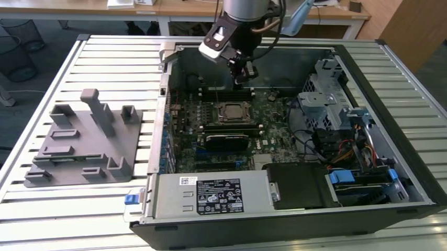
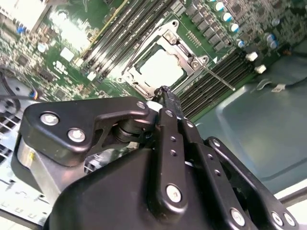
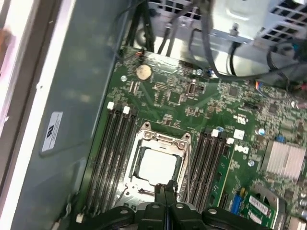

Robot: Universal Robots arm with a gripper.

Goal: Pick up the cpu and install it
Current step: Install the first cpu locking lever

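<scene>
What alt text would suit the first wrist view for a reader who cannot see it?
The cpu lies in its socket frame on the green motherboard, with memory slots on either side. The claw, shut and holding nothing, hangs over the socket's edge.

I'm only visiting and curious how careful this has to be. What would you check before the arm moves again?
1. The cpu is in place: ok. It lies flat inside the socket frame.
2. The tool is empty: ok. Its fingers are shut together with nothing between them.
3. The tool is off the motherboard: ok. In the exterior view it appears raised above it.
4. The socket frame is locked down: cannot tell. A thin lever runs beside it, and its latch state is unclear.
5. The holder tray is out of the way: ok. It sits outside the case, on the exterior view's left.
</scene>
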